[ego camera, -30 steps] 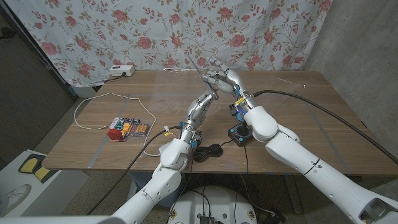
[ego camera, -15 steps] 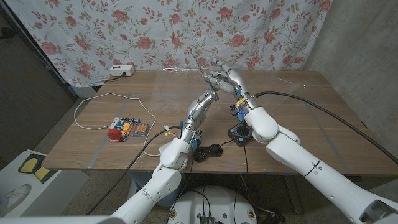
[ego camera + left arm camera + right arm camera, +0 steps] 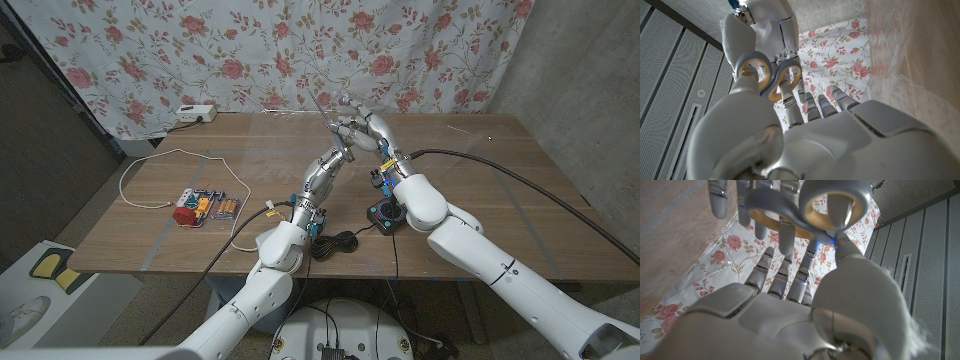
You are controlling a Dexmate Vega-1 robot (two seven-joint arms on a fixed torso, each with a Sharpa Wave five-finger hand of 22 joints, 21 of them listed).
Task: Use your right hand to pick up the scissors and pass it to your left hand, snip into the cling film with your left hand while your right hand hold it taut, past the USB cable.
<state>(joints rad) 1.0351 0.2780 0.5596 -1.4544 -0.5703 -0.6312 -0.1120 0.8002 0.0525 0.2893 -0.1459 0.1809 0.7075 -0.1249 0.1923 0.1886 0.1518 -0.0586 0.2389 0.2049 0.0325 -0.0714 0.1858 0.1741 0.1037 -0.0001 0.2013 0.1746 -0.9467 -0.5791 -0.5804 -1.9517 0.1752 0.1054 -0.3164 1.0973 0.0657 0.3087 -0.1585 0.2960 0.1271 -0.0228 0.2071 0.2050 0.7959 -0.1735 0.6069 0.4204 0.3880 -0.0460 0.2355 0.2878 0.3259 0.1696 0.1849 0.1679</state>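
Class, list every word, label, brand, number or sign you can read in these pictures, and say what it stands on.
No text can be read in any view.
Packet on the table: it may carry print, too small and blurred to read.
Black box near the table's front edge: no legible marking.
Scissors between the robot hands: no brand shows on the handles.

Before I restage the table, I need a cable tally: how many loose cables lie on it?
2: a white cable looped at the table's left, and a black coiled cable at the near edge. Others may be hidden behind the arms.
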